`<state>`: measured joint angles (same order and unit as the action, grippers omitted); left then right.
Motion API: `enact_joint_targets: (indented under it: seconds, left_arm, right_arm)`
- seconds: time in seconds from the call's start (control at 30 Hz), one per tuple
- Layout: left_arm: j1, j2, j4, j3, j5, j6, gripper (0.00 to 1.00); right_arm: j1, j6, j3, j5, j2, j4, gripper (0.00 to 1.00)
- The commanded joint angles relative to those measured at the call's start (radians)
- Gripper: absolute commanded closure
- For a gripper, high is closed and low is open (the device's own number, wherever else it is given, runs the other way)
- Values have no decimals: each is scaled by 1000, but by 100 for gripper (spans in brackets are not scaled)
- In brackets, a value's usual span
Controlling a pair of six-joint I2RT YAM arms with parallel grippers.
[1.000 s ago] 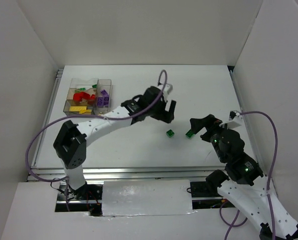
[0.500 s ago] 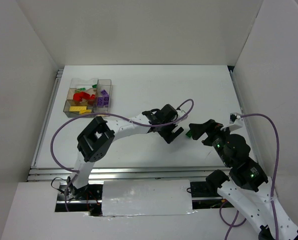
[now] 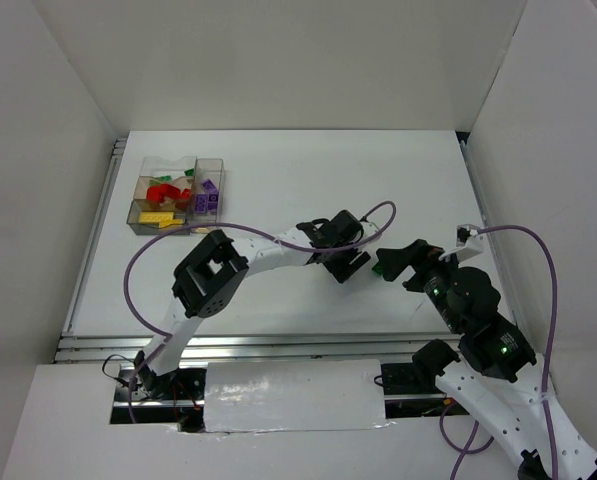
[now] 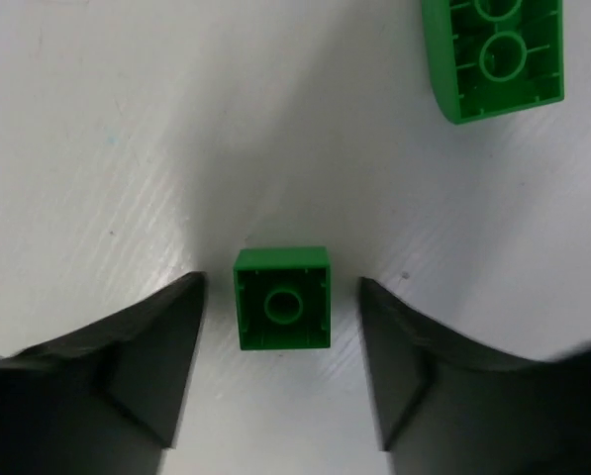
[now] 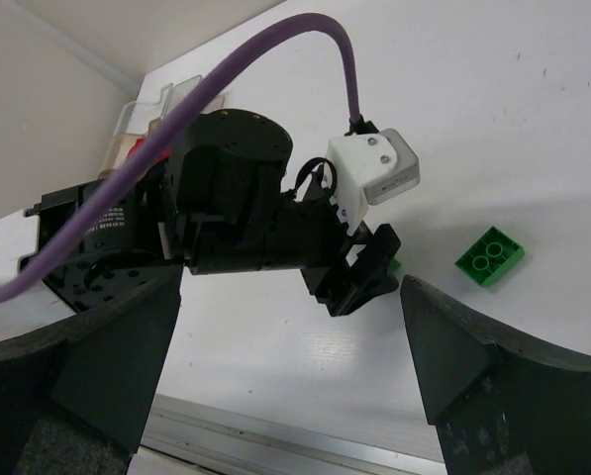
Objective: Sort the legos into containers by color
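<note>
2 green legos are not yet sorted, and the left gripper (image 4: 281,319) has dropped onto one of them in the last second. Earlier it hung above and a little beyond the small brick (image 4: 282,299); now its fingers (image 4: 166,336) straddle that brick, spread, with a sliver of bare table showing on each side. The brick lies studs down and square to the jaws, so I judge that closing is all that remains before the carry.

The long brick (image 4: 498,54) lies just beside the small brick, outside the fingers' path, and has not moved. The right gripper (image 5: 290,295) hovers near on that same side, spread wide and holding nothing. It has edged a little closer, so the 2 arms look crowded.

The box (image 3: 221,186) stands well apart from the small brick, past the left arm's elbow. It already holds red, yellow, purple and green pieces.
</note>
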<state>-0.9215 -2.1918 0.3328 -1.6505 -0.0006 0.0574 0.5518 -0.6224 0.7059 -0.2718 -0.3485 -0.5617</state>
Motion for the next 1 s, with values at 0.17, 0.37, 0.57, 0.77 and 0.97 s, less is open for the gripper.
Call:
enact_joint_targets:
  seconds: [0.17,0.37,0.57,0.77,0.97]
  left_arm:
    - [53,1,-6,-17,-25,15,100]
    - [295,145,-51,23,-96,224,100]
    - [668,211,17,-77,-295,580,100]
    - [886,75,-15,-261,-276,592,100]
    - [957,-32,-1,-390,-291,486,98]
  right_arm:
    - [-4,16,4,3,17,26,0]
    - [-3,3,-32,22,-1,86,0]
    - [-4,-23,-71,112,-75,187,0]
    - [-4,-33,-100,186,-132,267,0]
    - [-4,-23,-123,220,-193,318,0]
